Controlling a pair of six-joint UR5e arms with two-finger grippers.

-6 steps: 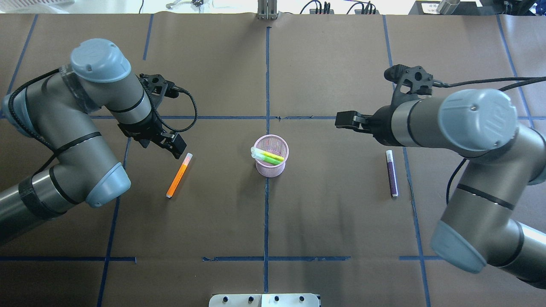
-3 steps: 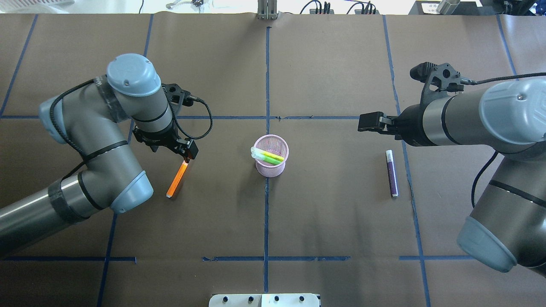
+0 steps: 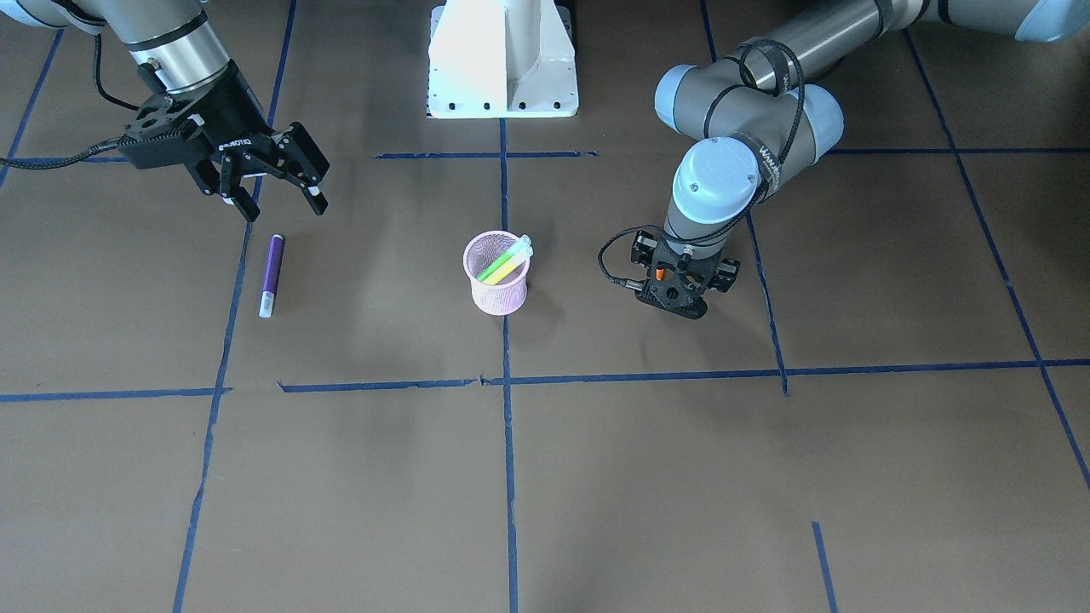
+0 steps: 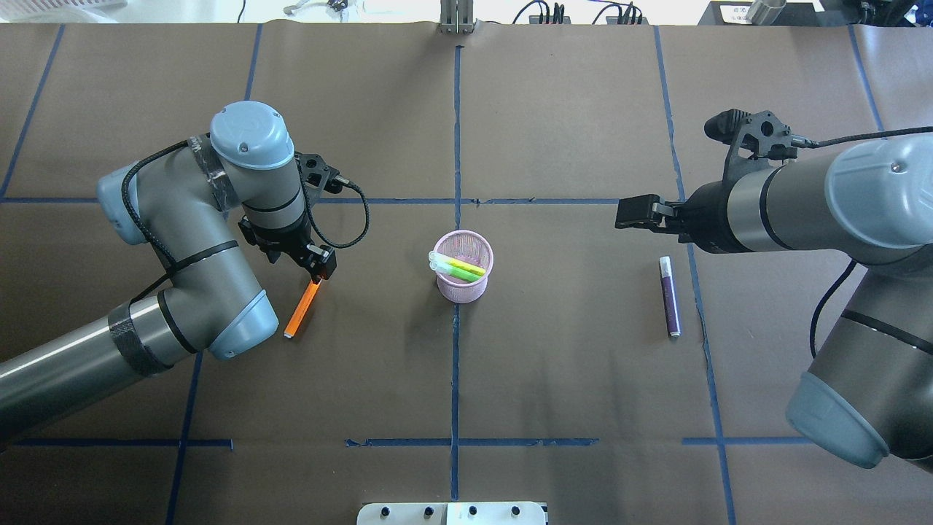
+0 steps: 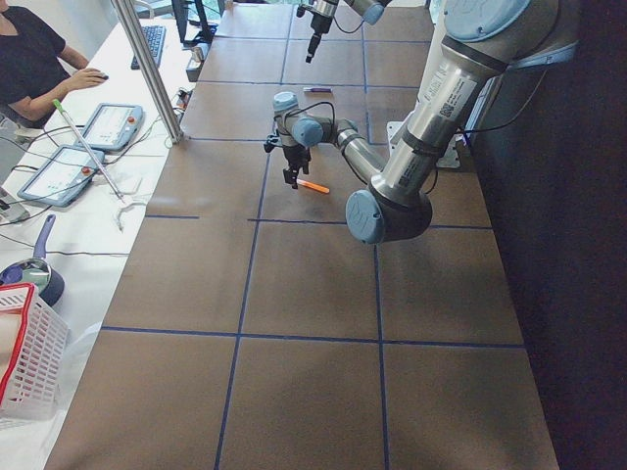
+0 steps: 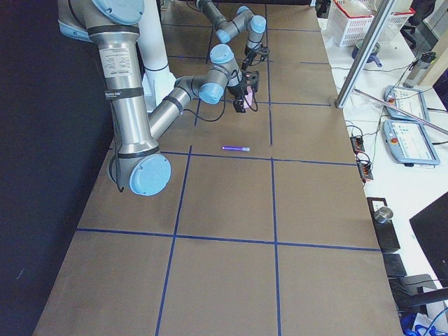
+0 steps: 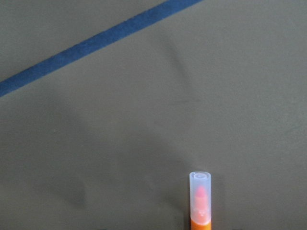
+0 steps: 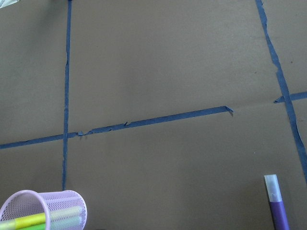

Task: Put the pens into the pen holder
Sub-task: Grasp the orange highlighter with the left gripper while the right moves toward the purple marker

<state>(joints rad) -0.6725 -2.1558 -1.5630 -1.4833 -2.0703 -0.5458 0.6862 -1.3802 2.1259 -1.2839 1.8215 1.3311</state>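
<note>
The pink mesh pen holder (image 4: 463, 281) (image 3: 496, 285) stands at the table's middle with a bright green and a yellow-green pen (image 4: 459, 267) (image 3: 502, 260) leaning inside. The orange pen (image 4: 301, 312) (image 7: 200, 201) lies flat to its left. My left gripper (image 4: 321, 268) (image 3: 679, 289) points down over that pen's capped end; its fingers do not show in the left wrist view, and it looks open. The purple pen (image 4: 669, 295) (image 3: 272, 274) (image 8: 277, 206) lies to the holder's right. My right gripper (image 4: 631, 213) (image 3: 285, 207) is open and empty, above the table just beyond the purple pen.
The white robot base (image 3: 502, 60) is at the table's near edge, with a metal plate (image 4: 452, 514) in the overhead view. Blue tape lines (image 4: 456, 146) cross the brown table. A side bench with tablets (image 5: 78, 147) and an operator runs along the far edge.
My left arm came down toward the orange pen's capped end. My right arm drew back to the right, away from the holder. The pens have not moved.
</note>
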